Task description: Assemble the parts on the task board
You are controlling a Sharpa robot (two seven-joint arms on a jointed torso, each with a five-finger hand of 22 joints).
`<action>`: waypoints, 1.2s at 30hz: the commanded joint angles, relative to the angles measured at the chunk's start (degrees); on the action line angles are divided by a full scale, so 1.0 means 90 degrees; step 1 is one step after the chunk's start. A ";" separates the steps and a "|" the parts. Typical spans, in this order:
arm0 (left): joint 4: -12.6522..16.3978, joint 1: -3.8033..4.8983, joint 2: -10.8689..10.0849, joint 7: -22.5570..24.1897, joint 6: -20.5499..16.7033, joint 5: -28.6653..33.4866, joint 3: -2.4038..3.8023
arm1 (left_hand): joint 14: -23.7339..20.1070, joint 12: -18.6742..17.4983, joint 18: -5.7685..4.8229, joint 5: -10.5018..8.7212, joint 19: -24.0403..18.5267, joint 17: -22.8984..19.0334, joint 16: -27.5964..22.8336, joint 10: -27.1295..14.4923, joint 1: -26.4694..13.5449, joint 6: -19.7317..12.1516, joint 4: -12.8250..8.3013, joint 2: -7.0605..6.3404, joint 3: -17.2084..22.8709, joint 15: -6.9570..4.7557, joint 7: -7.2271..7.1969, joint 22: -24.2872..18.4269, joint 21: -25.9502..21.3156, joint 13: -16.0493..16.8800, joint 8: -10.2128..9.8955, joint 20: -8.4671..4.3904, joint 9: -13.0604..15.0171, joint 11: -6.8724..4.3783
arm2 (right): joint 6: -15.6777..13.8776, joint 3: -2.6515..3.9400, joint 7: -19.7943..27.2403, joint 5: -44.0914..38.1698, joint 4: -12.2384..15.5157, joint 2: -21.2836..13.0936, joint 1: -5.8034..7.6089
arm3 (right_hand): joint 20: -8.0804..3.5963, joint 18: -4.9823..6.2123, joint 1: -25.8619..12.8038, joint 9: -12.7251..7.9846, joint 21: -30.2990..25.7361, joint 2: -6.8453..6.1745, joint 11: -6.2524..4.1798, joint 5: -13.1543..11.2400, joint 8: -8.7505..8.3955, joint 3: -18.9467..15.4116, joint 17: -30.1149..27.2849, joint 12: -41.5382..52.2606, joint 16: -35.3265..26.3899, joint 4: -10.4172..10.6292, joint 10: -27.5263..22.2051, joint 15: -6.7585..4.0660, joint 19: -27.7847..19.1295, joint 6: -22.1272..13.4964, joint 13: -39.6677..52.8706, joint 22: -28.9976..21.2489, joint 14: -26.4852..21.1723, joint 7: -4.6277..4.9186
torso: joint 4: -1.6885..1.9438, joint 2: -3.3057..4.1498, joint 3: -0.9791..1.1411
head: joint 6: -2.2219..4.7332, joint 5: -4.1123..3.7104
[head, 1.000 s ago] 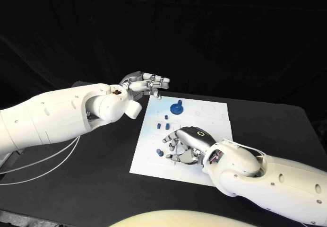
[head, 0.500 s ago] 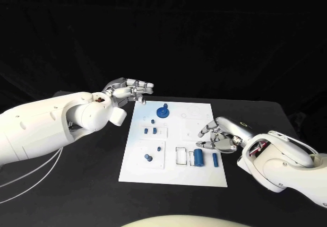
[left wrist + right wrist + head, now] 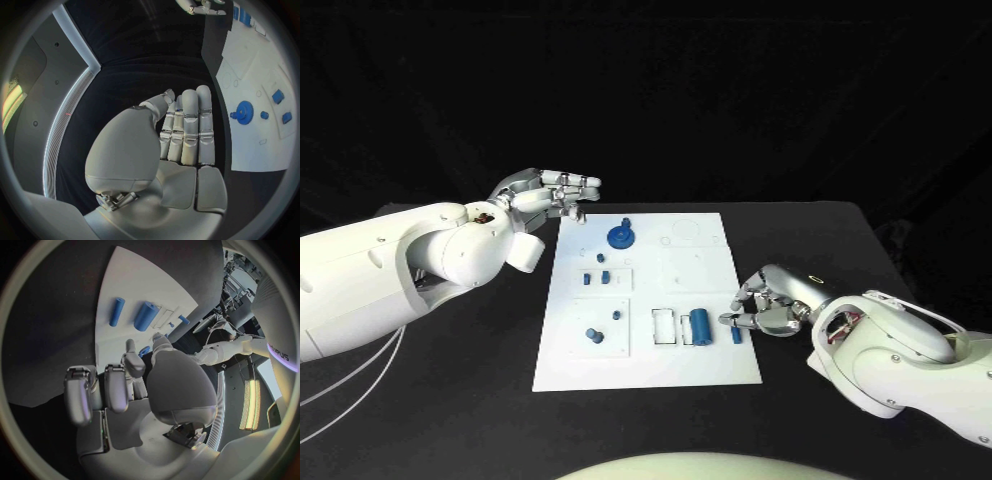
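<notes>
The white task board (image 3: 689, 270) lies in the middle of the black table. A blue gear (image 3: 620, 237) stands near its far edge, with small blue pieces (image 3: 600, 277) below it and two more (image 3: 602, 329) at the near left. A thick blue cylinder (image 3: 700, 326) and a thin blue peg (image 3: 737, 334) lie near the board's right edge. My right hand (image 3: 764, 305) hovers there beside the peg, fingers curled in, with nothing plainly held. My left hand (image 3: 548, 192) hovers off the far left corner, fingers straight and empty (image 3: 184, 130).
Black table (image 3: 473, 380) surrounds the board on every side. The right wrist view shows the cylinder (image 3: 145, 316) and the peg (image 3: 116, 311) on the board (image 3: 137, 275) beyond my right hand (image 3: 131, 385), and a blue bit (image 3: 145, 351) beside the thumb.
The camera has shifted. My right hand has drawn back from over the board's near left part to its right edge, uncovering the cylinder and peg. The left hand keeps its place by the corner.
</notes>
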 commanded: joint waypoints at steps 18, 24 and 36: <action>0.0016 -0.0007 -0.0003 0.0022 0.0142 0.0037 0.0001 | -0.0024 0.0042 0.0036 -0.0005 0.0053 -0.0007 -0.0022 -0.0057 0.0014 0.0011 -0.0035 0.0010 -0.0013 0.0001 0.0022 -0.0008 -0.0027 0.0005 -0.0009 -0.0007 -0.0011 -0.0002 | -0.0123 -0.0003 -0.0584 -0.0004 -0.0554 0.0826 -0.0315 | -0.0043 -0.0082 -0.0259 0.0139 -0.0049 0.0113 0.0005 0.0014 0.0092 -0.0342 -0.0005 0.0209 0.0039 0.0013 0.0050 -0.0018 0.0465 -0.0057 0.0270 0.1541 0.0364 -0.0051 | 0.0016 -0.0006 -0.0014 | -0.0053 0.0016; 0.0016 -0.0007 -0.0007 0.0012 0.0150 0.0038 0.0001 | -0.0025 0.0045 0.0035 -0.0005 0.0054 -0.0010 -0.0023 -0.0058 0.0004 0.0016 -0.0031 0.0011 -0.0022 0.0002 0.0020 -0.0011 -0.0032 0.0007 -0.0006 -0.0007 -0.0012 -0.0002 | -0.0041 -0.0002 -0.0610 0.0039 -0.0669 0.0965 -0.0371 | -0.0042 -0.0078 -0.0347 0.0180 -0.0065 0.0132 0.0003 -0.0016 0.0118 -0.0424 -0.0015 0.0230 0.0034 0.0016 0.0048 -0.0018 0.0457 -0.0054 0.0314 0.1536 0.0360 -0.0056 | 0.0013 -0.0007 -0.0008 | -0.0070 0.0029; 0.0022 -0.0007 -0.0016 -0.0005 0.0163 0.0038 0.0000 | -0.0025 0.0047 0.0035 -0.0005 0.0054 -0.0012 -0.0023 -0.0060 -0.0005 0.0017 -0.0026 0.0013 -0.0028 0.0003 0.0021 -0.0013 -0.0034 0.0007 -0.0005 -0.0006 -0.0013 -0.0001 | 0.0215 -0.0002 -0.0541 0.0082 -0.0776 0.1121 -0.0435 | -0.0045 -0.0076 -0.0409 0.0242 -0.0077 0.0145 -0.0008 -0.0116 0.0167 -0.0506 -0.0020 0.0296 0.0033 0.0008 0.0075 -0.0025 0.0452 -0.0032 0.0406 0.1532 0.0357 -0.0072 | 0.0010 -0.0010 -0.0015 | -0.0081 0.0048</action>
